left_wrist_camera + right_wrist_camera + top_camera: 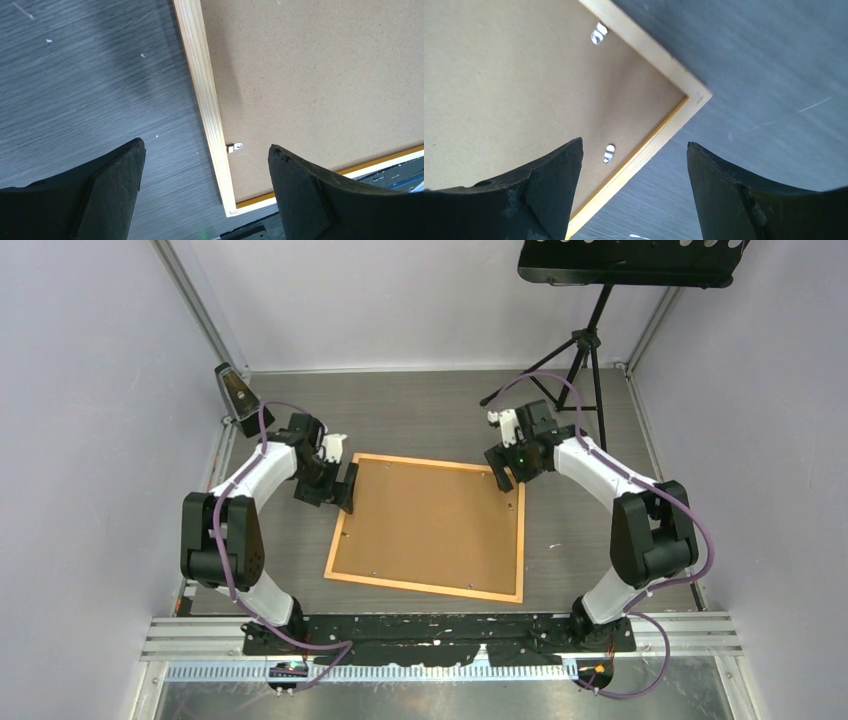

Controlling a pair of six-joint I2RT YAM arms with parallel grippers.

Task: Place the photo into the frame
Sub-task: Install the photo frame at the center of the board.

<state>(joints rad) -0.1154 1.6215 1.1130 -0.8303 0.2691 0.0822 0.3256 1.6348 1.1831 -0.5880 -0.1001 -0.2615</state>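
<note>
**Frame face down, both pincers open and empty**

Just beyond the arm bases (275,625) I count one frame (420,586). It lies flat on the grey surface (430,420), back side up, with one brown backing board (435,520) filling it. I cannot see the photo in any view, and I cannot tell whether it lies under the board.

Two pincers hang over the frame's far end. The left pincer (332,488) is above the left rail, fingers spread wide with nothing between them. Its wrist view shows one finger over bare surface and the other over the board, with the pale rail between. The right pincer (515,472) is above the far right corner, just as wide and empty.

From above, the metal tabs (609,153) are mere specks. The left wrist view shows one sharply; the right wrist view shows two, blurred.

Beyond the frame's far right corner stands one tripod stand (590,350), its black tray (630,262) cut off by the picture's top edge. Beyond the far left corner sits one small dark wedge-shaped thing (237,392) I cannot identify.
</note>
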